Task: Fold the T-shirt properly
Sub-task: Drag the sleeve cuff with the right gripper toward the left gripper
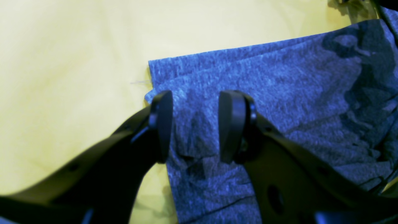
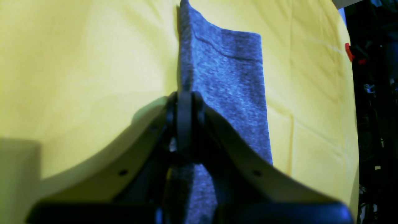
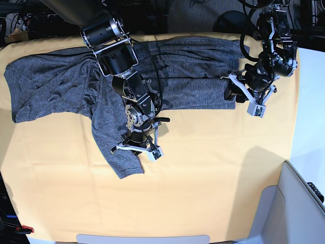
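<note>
The dark grey T-shirt (image 3: 56, 86) lies spread across the back of the table, one long sleeve reaching right and the other hanging down toward the front. My right gripper (image 3: 138, 150) sits on that lower sleeve. In the right wrist view it (image 2: 185, 93) is shut on the sleeve's edge, which rises as a ridge of T-shirt fabric (image 2: 230, 77). My left gripper (image 3: 234, 92) is at the end of the right sleeve. The left wrist view shows it (image 1: 196, 124) open, its fingers (image 1: 163, 124) well above the grey fabric (image 1: 279, 93) near a corner.
A yellow-orange cloth (image 3: 203, 193) covers the whole table under the shirt. A pale bin (image 3: 299, 203) stands at the front right corner. A red clamp (image 2: 348, 51) sits at the table's edge, and dark equipment and cables (image 3: 203, 15) line the back.
</note>
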Controlling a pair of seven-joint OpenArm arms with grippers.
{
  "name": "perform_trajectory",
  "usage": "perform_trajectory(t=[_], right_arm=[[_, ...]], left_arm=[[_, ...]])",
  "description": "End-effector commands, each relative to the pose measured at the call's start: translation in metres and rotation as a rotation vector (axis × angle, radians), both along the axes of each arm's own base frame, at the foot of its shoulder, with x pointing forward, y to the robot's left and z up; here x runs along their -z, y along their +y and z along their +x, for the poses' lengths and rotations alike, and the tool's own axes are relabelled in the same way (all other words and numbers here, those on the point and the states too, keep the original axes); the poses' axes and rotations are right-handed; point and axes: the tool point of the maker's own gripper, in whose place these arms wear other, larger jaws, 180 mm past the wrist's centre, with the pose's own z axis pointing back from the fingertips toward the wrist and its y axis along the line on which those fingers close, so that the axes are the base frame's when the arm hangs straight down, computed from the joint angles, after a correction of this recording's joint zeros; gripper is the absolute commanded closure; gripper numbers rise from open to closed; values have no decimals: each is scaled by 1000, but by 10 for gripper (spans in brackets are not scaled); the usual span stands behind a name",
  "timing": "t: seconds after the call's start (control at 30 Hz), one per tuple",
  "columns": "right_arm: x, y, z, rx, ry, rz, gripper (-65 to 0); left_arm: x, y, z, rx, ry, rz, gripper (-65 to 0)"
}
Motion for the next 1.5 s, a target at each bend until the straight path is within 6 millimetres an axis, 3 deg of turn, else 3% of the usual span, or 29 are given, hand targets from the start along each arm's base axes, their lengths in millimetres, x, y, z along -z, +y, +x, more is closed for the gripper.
perform_trajectory(t=[0.0, 0.13, 0.3, 0.57, 0.83, 0.93, 1.13, 1.47], right_arm=[[-11, -1, 8, 12, -16, 8, -4], [-22, 5, 7, 3, -47, 23, 0], [-49, 40, -15, -65, -115, 57, 0], [-114, 116, -89, -214, -212, 207, 0], [-143, 119, -153, -273, -216, 297, 0], [-147, 124, -174, -307, -200, 321, 0], [-130, 142, -203, -389, -109, 345, 0], [-114, 153, -196, -433, -69, 304, 0]], left_arm=[[-11, 2, 7, 4, -41, 5, -214], [-12, 2, 8, 3, -47, 4, -194], [-11, 2, 8, 2, -48, 6, -192], [-12, 4, 9, -2, -52, 8, -192], [-14, 4, 11, -3, -59, 8, -192], [-19, 4, 17, -3, -77, 8, -192], [-20, 5, 18, -5, -79, 8, -192], [-20, 7, 18, -7, -80, 12, -192]])
